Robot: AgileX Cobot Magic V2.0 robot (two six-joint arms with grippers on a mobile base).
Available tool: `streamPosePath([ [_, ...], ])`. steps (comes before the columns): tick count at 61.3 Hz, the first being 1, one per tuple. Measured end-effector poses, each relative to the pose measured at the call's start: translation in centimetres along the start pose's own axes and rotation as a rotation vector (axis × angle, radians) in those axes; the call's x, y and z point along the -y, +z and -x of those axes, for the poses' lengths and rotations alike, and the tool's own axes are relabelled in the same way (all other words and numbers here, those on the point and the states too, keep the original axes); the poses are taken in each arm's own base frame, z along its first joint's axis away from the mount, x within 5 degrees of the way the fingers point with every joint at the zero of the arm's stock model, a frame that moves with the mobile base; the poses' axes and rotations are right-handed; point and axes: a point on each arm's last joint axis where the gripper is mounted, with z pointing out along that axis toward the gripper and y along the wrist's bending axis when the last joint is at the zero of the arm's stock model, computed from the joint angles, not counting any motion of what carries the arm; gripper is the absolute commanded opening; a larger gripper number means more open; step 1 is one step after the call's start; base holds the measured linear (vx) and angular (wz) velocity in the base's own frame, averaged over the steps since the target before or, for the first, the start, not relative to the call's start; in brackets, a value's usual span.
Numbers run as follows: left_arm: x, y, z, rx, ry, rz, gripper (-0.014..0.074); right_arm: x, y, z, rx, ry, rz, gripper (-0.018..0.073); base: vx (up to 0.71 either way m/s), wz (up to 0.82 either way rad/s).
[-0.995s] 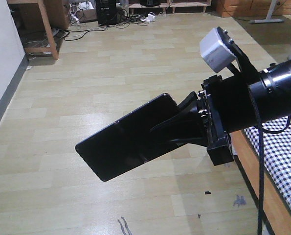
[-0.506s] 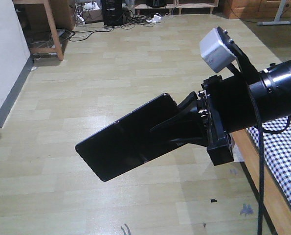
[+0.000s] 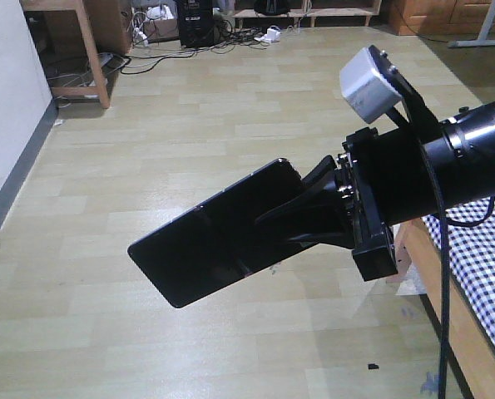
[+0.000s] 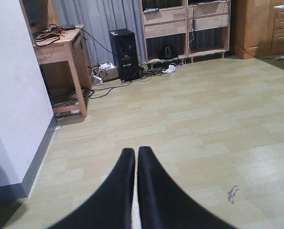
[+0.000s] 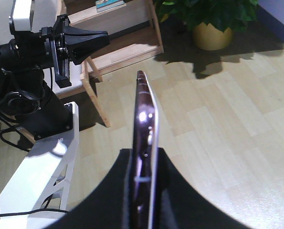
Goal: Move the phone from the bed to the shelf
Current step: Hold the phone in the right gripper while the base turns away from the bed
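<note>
Grip status: phone point(image 5: 144, 119) was found clamped in the right gripper point(image 5: 142, 157), pinched across its two faces at one short end. From the right wrist it was seen edge-on, pinkish rim toward the camera. The long axis was noted to run straight out of the jaws, roughly in line with the forearm, with the free end foremost and dipping toward the floor point(image 3: 147, 133) in the front view. The phone was thus off the bed point(image 3: 480, 249), whose checked cloth and wooden side rail were recorded low and just beside the right arm.

The left gripper point(image 4: 135, 150) was observed clenched on nothing, fingers pressed together, held over bare floor. No part in the carry was judged to be needed from it.

Beyond both arms a wide stretch of plank flooring was seen unobstructed. Further off, a wooden desk point(image 4: 60, 45) against the white wall point(image 4: 13, 95) on the left, loose cables point(image 4: 108, 86) and a black computer tower point(image 4: 124, 52) were logged. Farthest, at the back wall, the shelf point(image 4: 184, 28) of pale boards was noted.

It was judged that placement would turn on presenting the free short end into a compartment first, with the desk corner and cables kept clear of.
</note>
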Motion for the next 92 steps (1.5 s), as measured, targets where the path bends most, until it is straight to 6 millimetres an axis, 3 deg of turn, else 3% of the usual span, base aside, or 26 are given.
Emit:
streamPosePath([
  [92,0.0,0.0,0.0,0.0,0.0,0.0,0.0001,0.0,0.0,0.0,0.0,0.0,0.0,-0.0003,0.3,-0.02],
])
